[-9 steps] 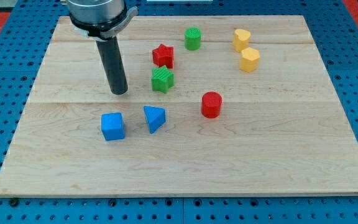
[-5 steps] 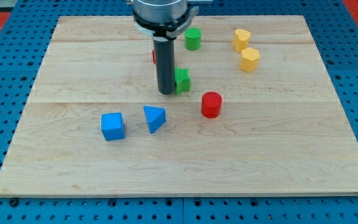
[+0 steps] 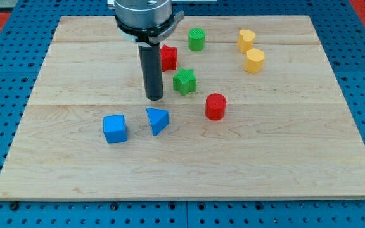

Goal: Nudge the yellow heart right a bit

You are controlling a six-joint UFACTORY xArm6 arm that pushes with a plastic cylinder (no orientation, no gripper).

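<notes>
Approach step — my tip [image 3: 154,98] sits left of green star [image 3: 184,82], well apart from yellow heart [image 3: 246,40]. No gripper fitted, so no grip state to tell. Next: reach heart's left side, then short push toward view's right.

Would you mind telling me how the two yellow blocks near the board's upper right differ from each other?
The yellow heart sits nearer the view's top; the other yellow block lies just below it, slightly to the view's right. The heart's top shows a notch and a point, while the lower block looks many-sided, perhaps hexagonal. Both are the same yellow, similar in size, and far to the view's right of my tip.
</notes>
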